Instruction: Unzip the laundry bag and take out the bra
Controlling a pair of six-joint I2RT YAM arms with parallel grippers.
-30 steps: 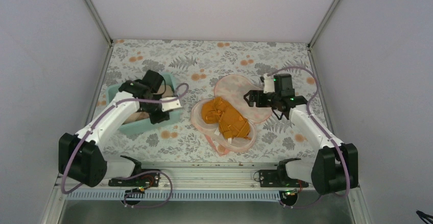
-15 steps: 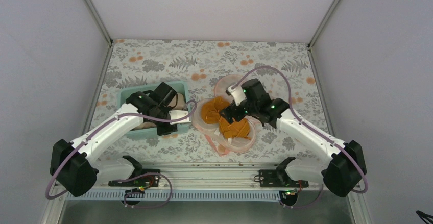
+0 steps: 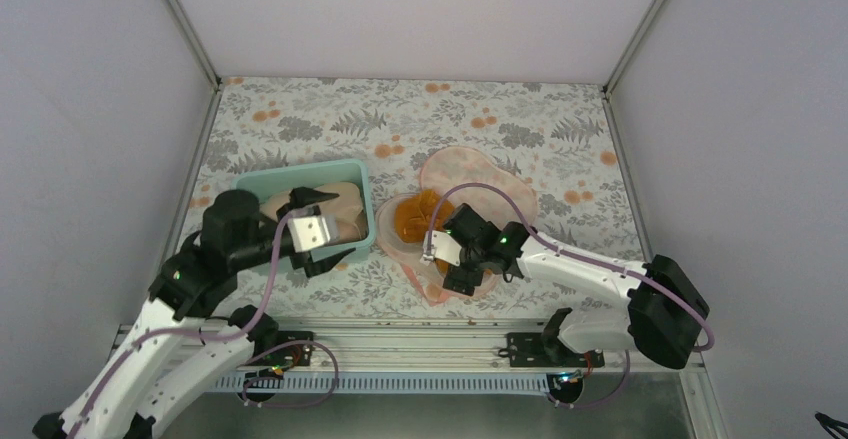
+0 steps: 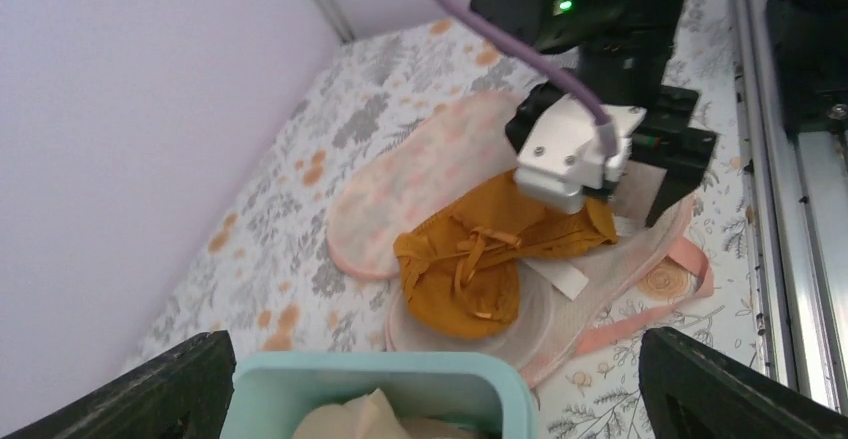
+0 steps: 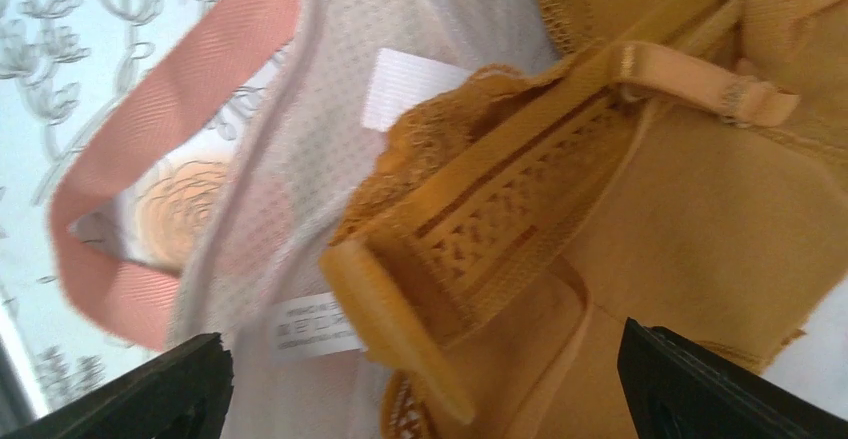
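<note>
The laundry bag point(image 3: 465, 171) lies unzipped at mid-table, its pale pink mesh lid point(image 4: 420, 174) flipped back. The mustard-orange bra point(image 3: 412, 217) sits in the open lower half point(image 4: 480, 269), straps tangled on top. My right gripper point(image 3: 452, 255) hovers low over the bra's near end, jaws open around its band and strap point(image 5: 680, 209), touching nothing I can see. White mesh point(image 5: 300, 159) and pink zip trim point(image 5: 150, 129) show beside it. My left gripper point(image 3: 330, 227) hangs open and empty above the teal tub.
The teal tub point(image 3: 300, 167) stands just left of the bag, pale peach bras point(image 3: 335, 204) inside; its rim point(image 4: 380, 369) is under my left jaws. Grey walls close the left, right and back. A metal rail runs along the near edge.
My left gripper opened and rose up out of the tub. My right gripper swung from the bag's far right down to the bra's near end.
</note>
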